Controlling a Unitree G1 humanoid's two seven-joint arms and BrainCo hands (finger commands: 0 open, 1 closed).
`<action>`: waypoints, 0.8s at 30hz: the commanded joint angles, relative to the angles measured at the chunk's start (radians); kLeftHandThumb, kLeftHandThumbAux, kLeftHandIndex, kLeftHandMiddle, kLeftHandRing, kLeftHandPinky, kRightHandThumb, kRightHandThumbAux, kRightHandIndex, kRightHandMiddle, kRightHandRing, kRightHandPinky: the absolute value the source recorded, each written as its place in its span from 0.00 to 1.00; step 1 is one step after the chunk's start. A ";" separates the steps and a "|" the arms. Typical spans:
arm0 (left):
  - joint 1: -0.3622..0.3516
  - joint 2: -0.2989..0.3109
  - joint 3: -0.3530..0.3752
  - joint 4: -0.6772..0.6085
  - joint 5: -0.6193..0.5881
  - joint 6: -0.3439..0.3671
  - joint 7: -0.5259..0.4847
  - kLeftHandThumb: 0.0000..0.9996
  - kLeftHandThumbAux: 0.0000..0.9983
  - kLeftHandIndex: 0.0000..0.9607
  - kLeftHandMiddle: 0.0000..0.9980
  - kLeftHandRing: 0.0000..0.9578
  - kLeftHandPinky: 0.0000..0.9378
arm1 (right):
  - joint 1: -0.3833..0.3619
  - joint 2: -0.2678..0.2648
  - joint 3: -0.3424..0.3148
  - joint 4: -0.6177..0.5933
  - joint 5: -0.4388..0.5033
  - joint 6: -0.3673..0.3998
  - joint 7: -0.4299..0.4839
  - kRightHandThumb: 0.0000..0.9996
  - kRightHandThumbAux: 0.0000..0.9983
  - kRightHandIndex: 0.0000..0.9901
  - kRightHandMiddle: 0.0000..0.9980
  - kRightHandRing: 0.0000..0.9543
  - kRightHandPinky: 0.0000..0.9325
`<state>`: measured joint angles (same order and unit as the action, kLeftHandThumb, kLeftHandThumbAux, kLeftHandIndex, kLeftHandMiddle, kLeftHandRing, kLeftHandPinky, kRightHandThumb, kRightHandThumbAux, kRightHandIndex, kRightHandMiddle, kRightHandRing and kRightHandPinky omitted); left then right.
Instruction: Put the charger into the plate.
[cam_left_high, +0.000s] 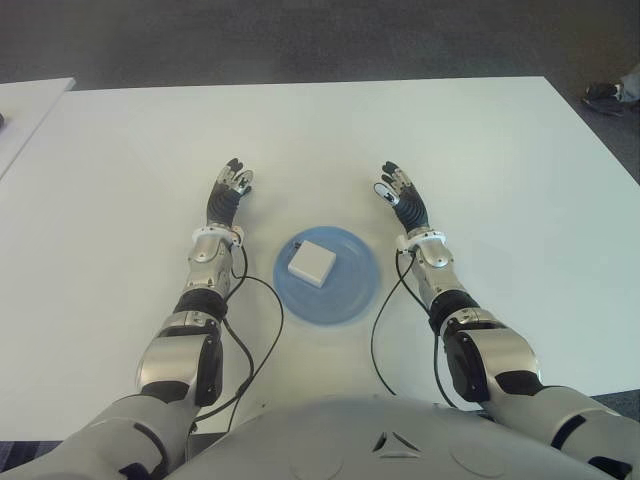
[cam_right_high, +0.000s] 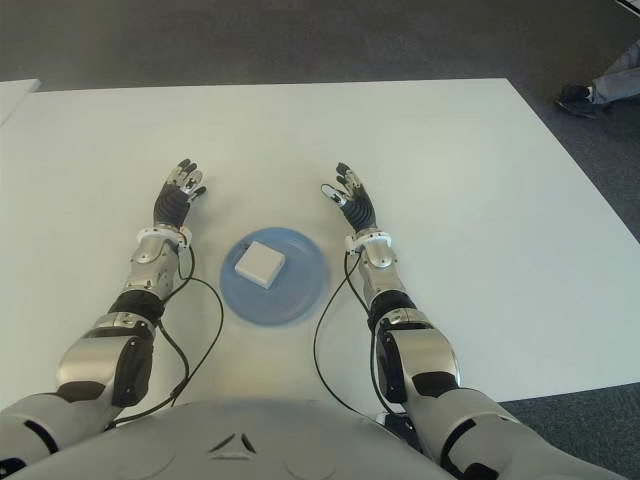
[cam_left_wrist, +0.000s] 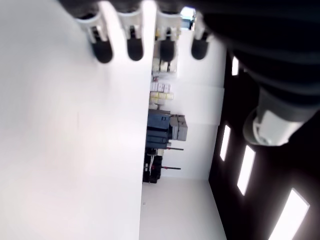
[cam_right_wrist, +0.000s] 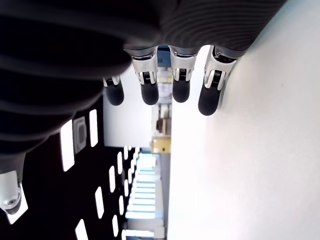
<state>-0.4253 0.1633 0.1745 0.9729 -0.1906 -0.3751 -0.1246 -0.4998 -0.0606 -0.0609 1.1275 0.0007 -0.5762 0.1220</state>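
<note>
At the bottom of the frame the robot's grey torso and silver-and-black forearms reach up onto the broad white table, thin black cables looping beside each arm. In the lower centre, between the forearms, sits the round blue plate, and the small white square charger lies flat inside it, left of the plate's middle. Higher up, the left hand shows left of the plate and the right hand right of it, both apart from the dish, fingers stretched out straight and holding nothing. Judged from this, the placing looks done, with nothing plainly left. A person's dark shoe shows at the upper right edge, on the grey floor
</note>
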 joint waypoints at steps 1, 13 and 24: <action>0.020 -0.021 -0.011 0.019 0.037 0.055 0.043 0.05 0.53 0.00 0.00 0.00 0.00 | 0.081 0.006 0.001 0.049 -0.003 0.103 0.009 0.00 0.50 0.00 0.06 0.01 0.00; 0.031 -0.038 -0.023 0.016 0.079 0.066 0.051 0.04 0.52 0.00 0.00 0.00 0.00 | 0.090 0.003 -0.006 0.043 0.000 0.101 0.006 0.01 0.51 0.00 0.05 0.00 0.00; 0.035 -0.038 -0.047 0.014 0.104 0.040 0.042 0.05 0.53 0.00 0.00 0.00 0.00 | 0.092 0.004 -0.007 0.040 -0.002 0.105 -0.011 0.01 0.50 0.00 0.03 0.00 0.00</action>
<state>-0.4252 0.1397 0.1415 0.9579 -0.1066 -0.3668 -0.0774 -0.4866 -0.0611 -0.0658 1.1106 0.0025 -0.5744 0.1176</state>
